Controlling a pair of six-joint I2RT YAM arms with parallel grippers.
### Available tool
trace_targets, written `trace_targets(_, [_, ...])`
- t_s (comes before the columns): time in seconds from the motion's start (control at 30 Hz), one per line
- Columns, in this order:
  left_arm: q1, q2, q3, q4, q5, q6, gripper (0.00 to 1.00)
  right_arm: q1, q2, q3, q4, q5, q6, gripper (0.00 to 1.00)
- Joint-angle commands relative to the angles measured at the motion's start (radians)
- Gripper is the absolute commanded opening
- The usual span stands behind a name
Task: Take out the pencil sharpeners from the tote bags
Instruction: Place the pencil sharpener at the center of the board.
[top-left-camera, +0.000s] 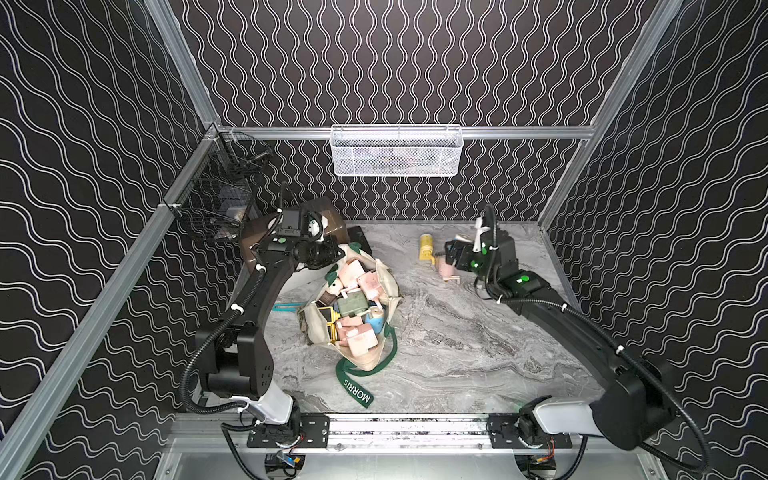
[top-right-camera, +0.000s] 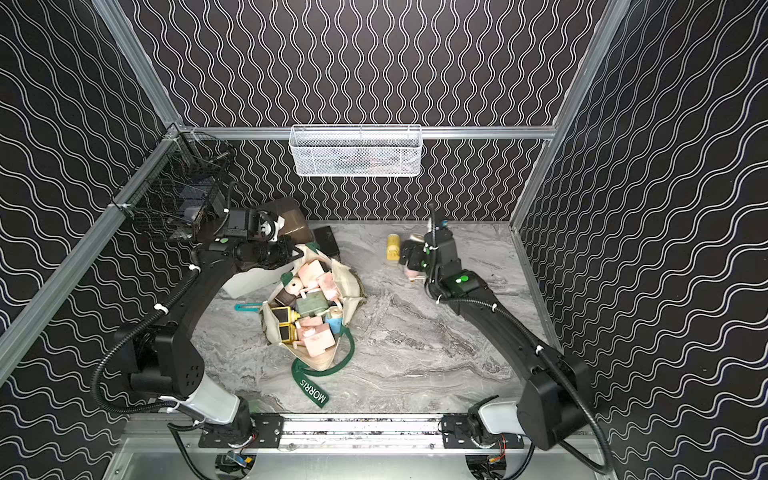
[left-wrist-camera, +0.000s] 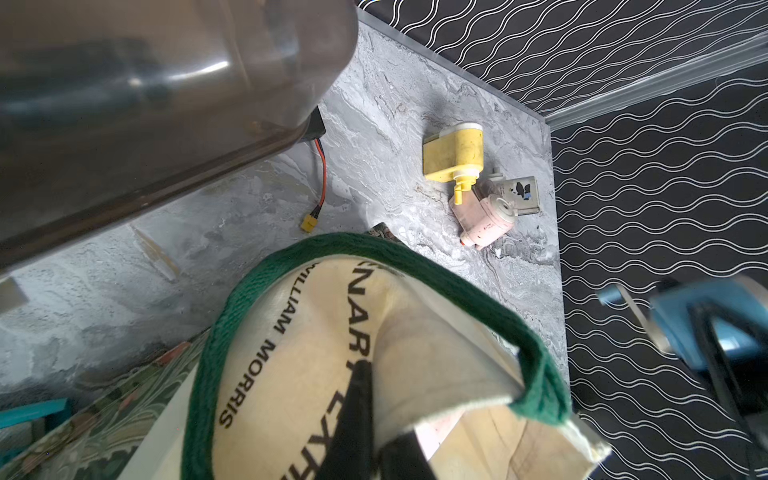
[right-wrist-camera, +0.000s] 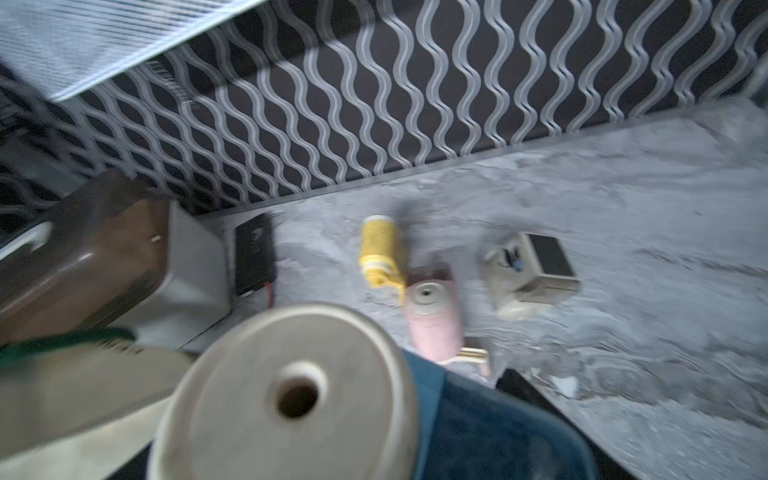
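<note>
The cream tote bag (top-left-camera: 388, 286) with dark green straps lies open mid-table, with several pencil sharpeners (top-left-camera: 353, 272) in pink, green, blue and yellow inside. My left gripper (left-wrist-camera: 374, 399) is shut on the bag's rim by the green strap (left-wrist-camera: 449, 282) and holds it up. My right gripper (top-left-camera: 452, 254) hovers at the back right, shut on a blue pencil sharpener (right-wrist-camera: 478, 419) with a round cream face. Below it on the table lie a yellow sharpener (top-left-camera: 426, 248), a pink one (top-left-camera: 446, 271) and a cream one (right-wrist-camera: 536, 266).
A white box with a brown translucent lid (top-left-camera: 330, 216) stands behind the bag. Beside it lies a small black box (top-left-camera: 360, 241) with a red wire. A teal strip tool (top-left-camera: 286, 307) is left of the bag. A black wire basket (top-left-camera: 216, 195) and a white mesh basket (top-left-camera: 395, 151) hang on the walls.
</note>
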Motion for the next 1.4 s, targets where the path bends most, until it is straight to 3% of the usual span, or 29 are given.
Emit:
trace_targets(0.0, [0.005,-0.012,-0.005,0.004,0.007,-0.006,0.00,-0.113,0.062,0.034,-0.029,0.024,0.109,0.81])
trace_targets(0.23, [0.009,-0.009,-0.005,0.008,0.019,-0.013,0.00,-0.354,0.226,0.027,-0.020,-0.058,0.209,0.79])
trace_targets(0.37, [0.010,-0.006,-0.005,0.011,0.025,-0.017,0.00,-0.422,0.318,0.042,-0.011,-0.118,0.225,0.77])
trace_targets(0.93, [0.017,-0.001,-0.007,0.017,0.041,-0.026,0.00,-0.431,0.688,0.296,-0.096,-0.324,0.171,0.78])
trace_targets(1.37, [0.017,0.000,-0.007,0.015,0.039,-0.024,0.00,-0.380,0.790,0.421,-0.205,-0.409,0.108,0.91])
